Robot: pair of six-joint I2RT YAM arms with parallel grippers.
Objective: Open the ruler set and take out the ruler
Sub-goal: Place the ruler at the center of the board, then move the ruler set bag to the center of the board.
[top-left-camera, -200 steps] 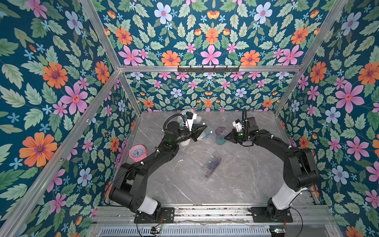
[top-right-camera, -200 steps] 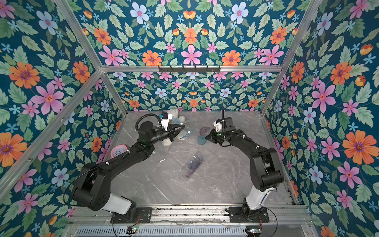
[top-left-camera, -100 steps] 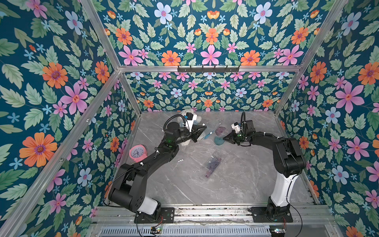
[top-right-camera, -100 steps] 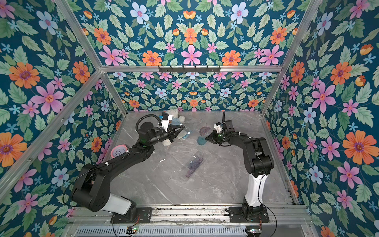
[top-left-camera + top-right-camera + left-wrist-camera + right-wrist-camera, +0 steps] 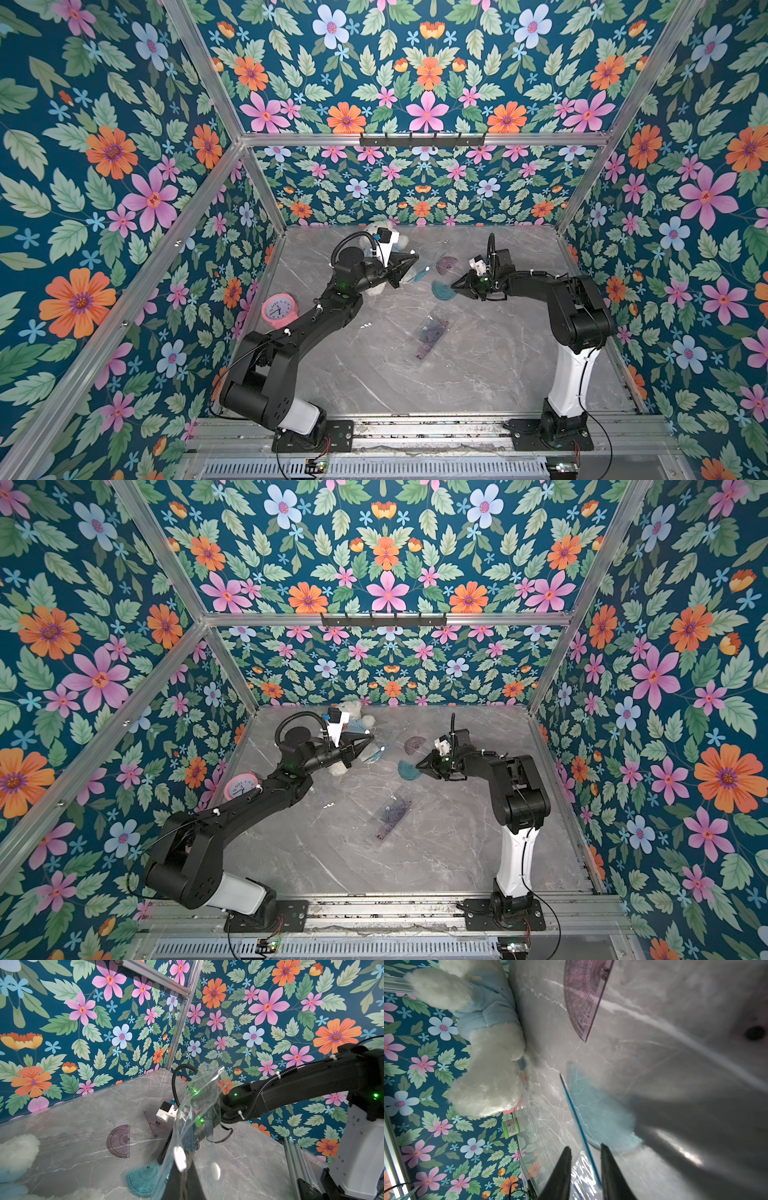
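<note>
The left jaws were clamped shut on the clear bag (image 5: 199,1105), holding it up off the table (image 5: 478,365) as a loose hanging sheet. The right jaws stood parted and gripped nothing, with the teal protractor on edge between their tips as they let it go. On the table a little further back lay a purple protractor, with a purple triangle (image 5: 153,1122) near it. At the table's middle lay some purple pieces (image 5: 432,334), one of which looked like the ruler, though it was too small to be sure. Whether the bag held anything could not be told. To do this step well, the left pinch should hold firm while the right jaws take the opposite lip. A gentle pull apart should stop the thin film tearing or slipping.
</note>
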